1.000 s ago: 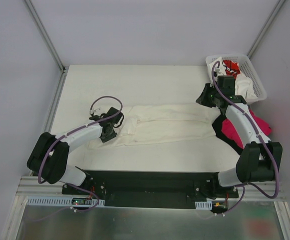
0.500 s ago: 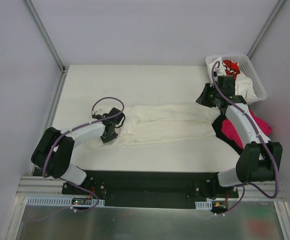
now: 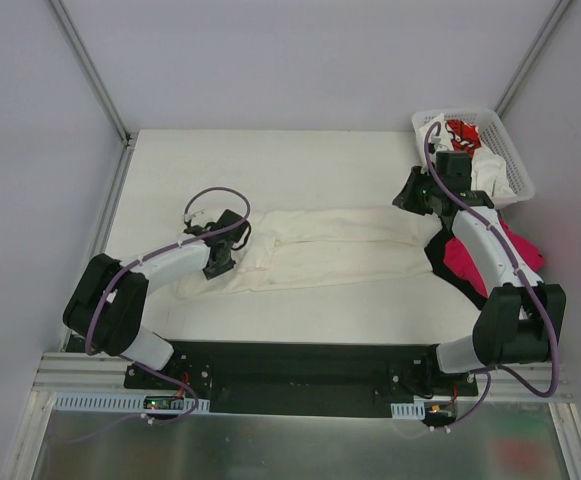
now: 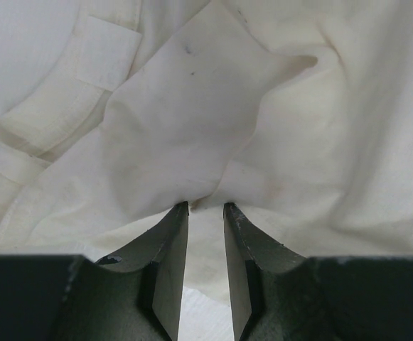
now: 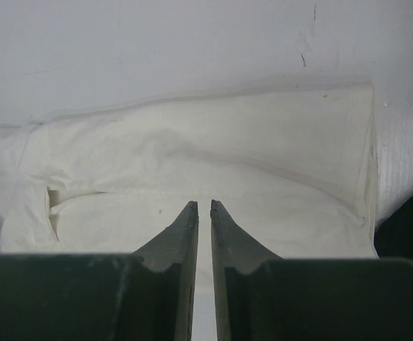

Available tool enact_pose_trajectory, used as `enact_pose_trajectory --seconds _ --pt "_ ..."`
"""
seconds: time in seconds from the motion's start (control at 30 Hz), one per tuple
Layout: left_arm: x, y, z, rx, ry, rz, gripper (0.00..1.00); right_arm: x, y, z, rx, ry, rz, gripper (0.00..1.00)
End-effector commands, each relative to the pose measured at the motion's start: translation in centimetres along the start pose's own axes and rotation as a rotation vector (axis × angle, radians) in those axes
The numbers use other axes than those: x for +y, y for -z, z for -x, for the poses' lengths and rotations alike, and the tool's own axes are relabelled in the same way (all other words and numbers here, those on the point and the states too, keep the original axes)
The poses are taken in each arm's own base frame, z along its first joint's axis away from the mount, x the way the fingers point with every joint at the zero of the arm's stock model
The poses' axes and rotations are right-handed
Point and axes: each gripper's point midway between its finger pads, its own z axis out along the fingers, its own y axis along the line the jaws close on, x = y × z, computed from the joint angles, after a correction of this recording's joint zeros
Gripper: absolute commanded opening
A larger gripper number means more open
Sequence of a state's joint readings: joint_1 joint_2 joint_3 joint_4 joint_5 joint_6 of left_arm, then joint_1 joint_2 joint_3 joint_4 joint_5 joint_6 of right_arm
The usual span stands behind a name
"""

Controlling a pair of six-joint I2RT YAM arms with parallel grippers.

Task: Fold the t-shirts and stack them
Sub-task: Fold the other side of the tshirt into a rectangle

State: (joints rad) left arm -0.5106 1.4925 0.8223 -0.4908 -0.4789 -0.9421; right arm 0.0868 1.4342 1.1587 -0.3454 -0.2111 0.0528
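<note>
A cream t-shirt (image 3: pixel 330 248) lies in a long band across the middle of the table. My left gripper (image 3: pixel 220 262) is at its left end. In the left wrist view the gripper (image 4: pixel 204 207) is part open, with a fold of the cream cloth (image 4: pixel 192 128) at the tips. My right gripper (image 3: pixel 416 196) is at the shirt's far right end. In the right wrist view it (image 5: pixel 204 204) is shut, with the flat shirt (image 5: pixel 213 149) under and ahead of the tips; no cloth shows between them. A magenta-pink shirt (image 3: pixel 475 258) lies on a black shirt (image 3: pixel 438 262) under the right arm.
A white lattice basket (image 3: pixel 510 150) stands at the far right corner and holds a white shirt with red print (image 3: pixel 462 131). Frame posts rise at both far corners. The black base rail (image 3: pixel 290 365) runs along the near edge.
My left gripper has shifted a little away from the near edge and to the right. The right arm has not moved.
</note>
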Motion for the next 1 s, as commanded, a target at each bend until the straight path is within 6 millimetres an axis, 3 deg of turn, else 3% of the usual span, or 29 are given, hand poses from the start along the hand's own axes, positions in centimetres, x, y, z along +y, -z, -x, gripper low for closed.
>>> enact_pose_trajectory --seconds 0.0,0.47,0.67,0.7,0.97 --pt "0.7 -0.1 1.9 -0.054 0.02 0.029 0.26 0.2 0.1 0.6 -0.017 -0.008 0.016 0.15" --pt "0.9 -1.6 0.5 -0.016 0.031 0.035 0.23 0.3 0.6 0.9 -0.032 -0.007 0.02 0.15" --pt "0.8 -2.0 -0.2 0.002 0.046 0.021 0.15 0.5 0.7 1.1 -0.037 -0.011 0.031 0.15" --pt "0.8 -2.0 -0.3 0.005 0.045 0.02 0.11 0.5 0.7 1.0 -0.035 -0.012 0.031 0.15" --pt "0.3 -1.6 0.2 -0.002 0.038 -0.004 0.01 0.5 0.9 1.2 -0.043 -0.014 0.034 0.15"
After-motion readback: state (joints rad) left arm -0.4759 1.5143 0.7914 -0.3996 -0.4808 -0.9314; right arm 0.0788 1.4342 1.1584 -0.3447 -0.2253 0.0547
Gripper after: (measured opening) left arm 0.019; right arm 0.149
